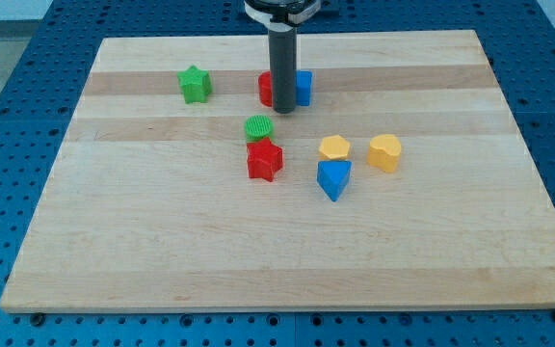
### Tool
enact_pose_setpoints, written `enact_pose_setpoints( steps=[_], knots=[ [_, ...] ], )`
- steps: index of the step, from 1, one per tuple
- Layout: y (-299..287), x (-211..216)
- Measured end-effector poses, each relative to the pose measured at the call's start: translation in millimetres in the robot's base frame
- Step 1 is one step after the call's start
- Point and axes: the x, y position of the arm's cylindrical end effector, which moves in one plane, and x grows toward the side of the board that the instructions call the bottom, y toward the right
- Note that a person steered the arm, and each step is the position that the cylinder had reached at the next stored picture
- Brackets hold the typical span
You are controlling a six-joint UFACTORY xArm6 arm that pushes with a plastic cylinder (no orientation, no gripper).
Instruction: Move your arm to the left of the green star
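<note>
The blue perforated base (8, 116) surrounds the work surface on all sides; its hole grid is regular. No writing, brand or label is legible anywhere.

The wooden board (162, 241) is pale, with lengthwise grain bands and a smooth finish.

The dark rod (282, 63) descends from the view's top, cylindrical and matte. It carries no jaws and grips nothing. My tip (283, 110) rests between two blocks: a red block (265, 89), shape unclear because the rod covers part of it, on the view's left, and a blue block (303, 87), apparently a cube, on the view's right. Both are touching or just beside the rod.

The green star (195, 84) lies well apart from my tip, toward the view's left, near the board's top edge.

Remaining blocks, all matte plastic:
- red star (264, 161), touching the green cylinder (259, 127) above it, ridged on top;
- yellow block (384, 152), rounded and faceted;
- blue block (333, 178), wedge-like;
- yellow block (334, 147), just above the blue wedge.
</note>
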Motion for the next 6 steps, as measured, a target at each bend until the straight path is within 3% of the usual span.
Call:
enact_pose_setpoints(
  steps=[1, 4, 6],
  knots=[
    [-2.8, 4.8],
    [-153.6, 17.2],
    [-205.7, -28.2]
  ],
)
